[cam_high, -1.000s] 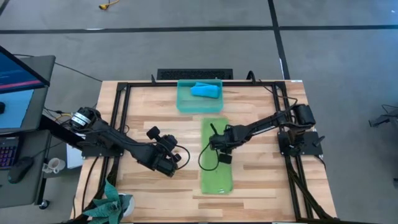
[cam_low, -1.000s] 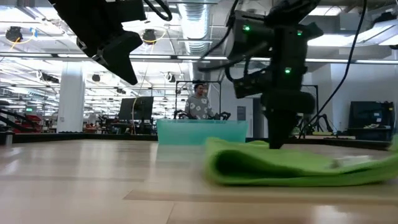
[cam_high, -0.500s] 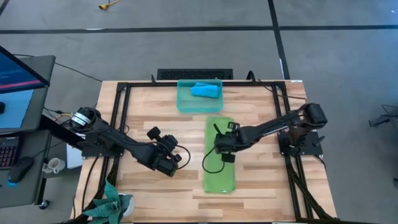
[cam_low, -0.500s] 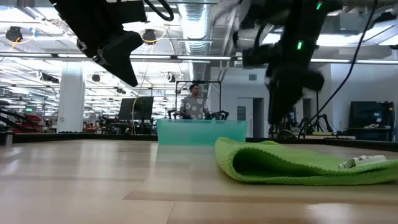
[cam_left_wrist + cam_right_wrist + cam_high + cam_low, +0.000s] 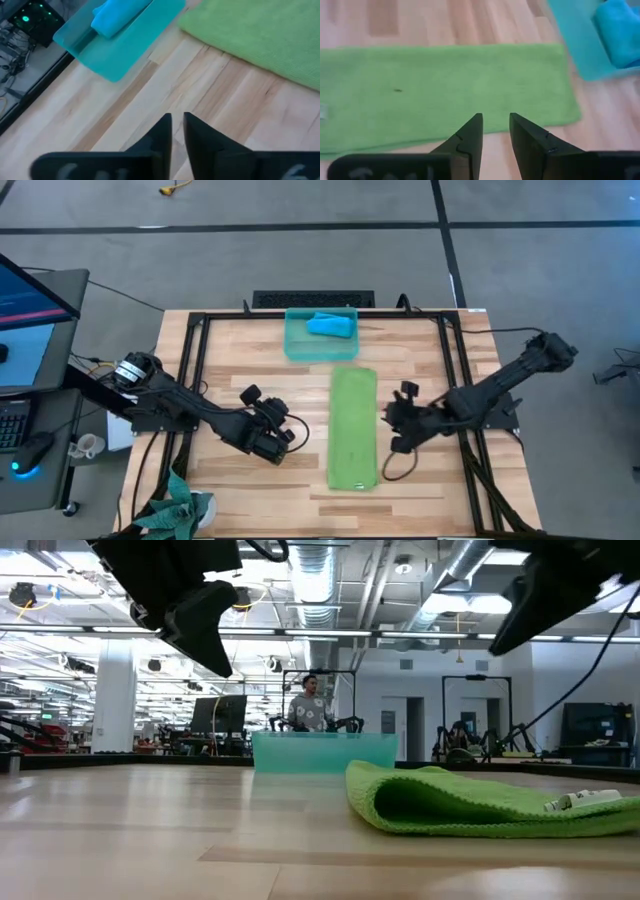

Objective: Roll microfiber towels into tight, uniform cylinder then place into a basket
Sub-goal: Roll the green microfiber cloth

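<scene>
Green towel (image 5: 353,427) flat between both arms' slightly parted, empty jaws; blue towel (image 5: 329,326) in basket (image 5: 293,340).

Robotics laboratory: open hall with exposed ceiling ducts (image 5: 318,570), further workstations, a computer monitor (image 5: 25,305) beside the wooden tabletop (image 5: 230,360).

Two towels (image 5: 353,425), one basket (image 5: 297,345), two hands (image 5: 297,438).

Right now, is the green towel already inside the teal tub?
No. The green towel lies flat on the table, apart from the tub, which holds only the blue towel.
</scene>
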